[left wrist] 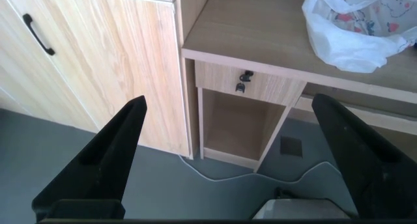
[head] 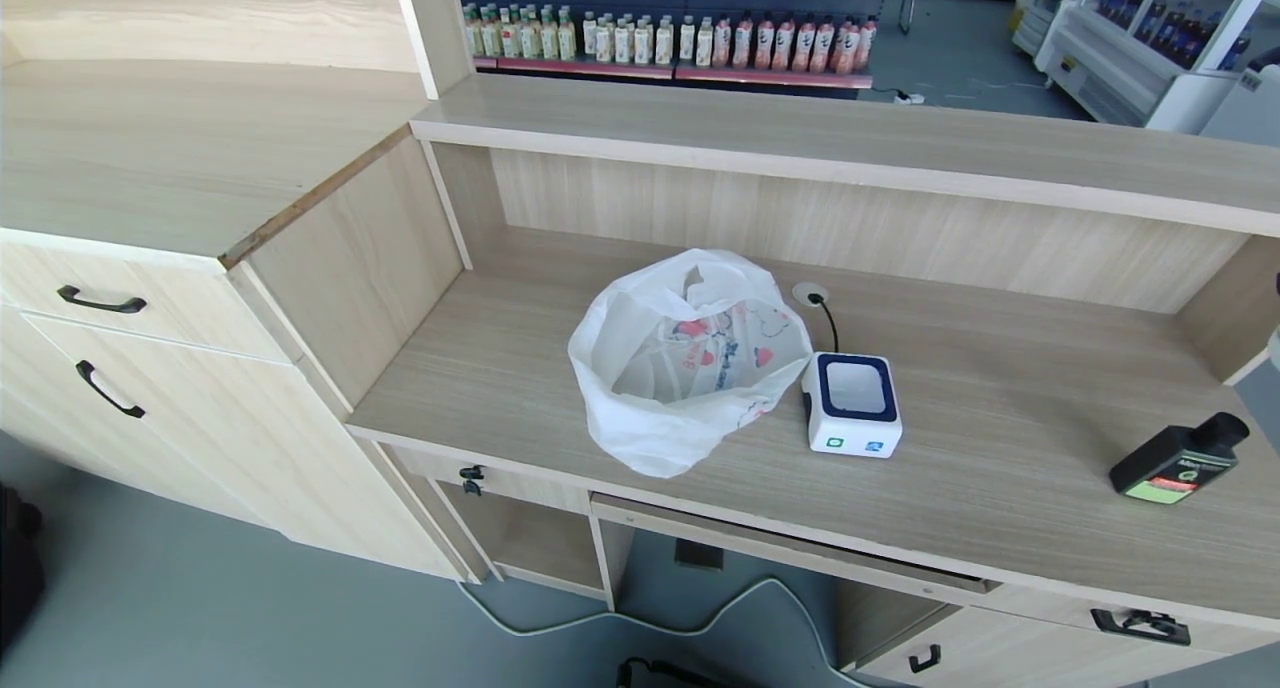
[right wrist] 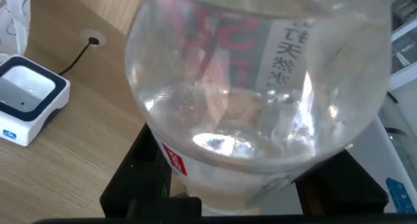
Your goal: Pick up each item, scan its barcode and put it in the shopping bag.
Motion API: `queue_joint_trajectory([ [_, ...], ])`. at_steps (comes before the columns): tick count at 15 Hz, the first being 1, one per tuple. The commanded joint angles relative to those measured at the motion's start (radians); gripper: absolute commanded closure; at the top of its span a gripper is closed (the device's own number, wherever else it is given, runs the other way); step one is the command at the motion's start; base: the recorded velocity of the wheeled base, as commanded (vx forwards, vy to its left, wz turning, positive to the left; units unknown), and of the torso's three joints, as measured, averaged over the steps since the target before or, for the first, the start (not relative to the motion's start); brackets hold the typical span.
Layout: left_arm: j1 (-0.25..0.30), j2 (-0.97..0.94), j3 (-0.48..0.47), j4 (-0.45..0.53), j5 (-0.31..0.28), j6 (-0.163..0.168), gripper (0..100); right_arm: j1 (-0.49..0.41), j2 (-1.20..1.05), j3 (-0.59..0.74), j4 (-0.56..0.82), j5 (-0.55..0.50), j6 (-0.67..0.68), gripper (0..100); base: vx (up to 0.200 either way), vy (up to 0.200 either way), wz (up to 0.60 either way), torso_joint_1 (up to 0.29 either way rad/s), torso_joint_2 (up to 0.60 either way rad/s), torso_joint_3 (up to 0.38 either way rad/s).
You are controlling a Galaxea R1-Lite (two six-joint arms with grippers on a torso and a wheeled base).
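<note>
A clear water bottle [right wrist: 260, 74] with a red and white label sits close before the right wrist camera. My right gripper [right wrist: 241, 188] is shut on it, above the counter to the right of the scanner [right wrist: 26, 97]. The white shopping bag [head: 690, 358] stands open at the middle of the counter, with the white and blue scanner [head: 852, 403] just to its right. Near the counter's right front stands a black bottle [head: 1180, 458]. My left gripper [left wrist: 228, 103] is open and holds nothing, high in front of the counter, left of the bag [left wrist: 355, 28].
The wooden counter [head: 1000, 448] has a raised back ledge and a side wall on its left. A taller cabinet with black handles [head: 100, 303] stands further left. The scanner's cable runs to a grommet [head: 810, 293]. Below are a locked drawer [left wrist: 244, 81] and an open cubby.
</note>
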Motion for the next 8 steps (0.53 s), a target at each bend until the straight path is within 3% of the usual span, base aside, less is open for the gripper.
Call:
queue_joint_trajectory([
  [1,0.000,0.000,0.000,-0.001,0.001,0.000,0,0.027,0.004,0.001,-0.003,0.001,0.008,100,0.000,0.000,0.60,-0.002,0.00,0.002],
  [3,0.000,0.000,0.000,-0.001,0.001,0.000,0,0.042,0.123,-0.028,-0.078,-0.012,0.008,100,0.000,0.000,0.60,0.002,0.00,0.002],
  [6,0.000,0.000,0.000,-0.001,0.001,0.000,0,0.223,0.291,-0.117,-0.122,-0.147,0.093,100,0.000,0.000,0.60,0.001,0.00,0.002],
  [8,0.000,0.000,0.000,-0.001,0.001,0.000,0,0.315,0.439,-0.206,-0.133,-0.149,0.151,100,0.000,0.000,0.00,0.000,0.00,0.000],
])
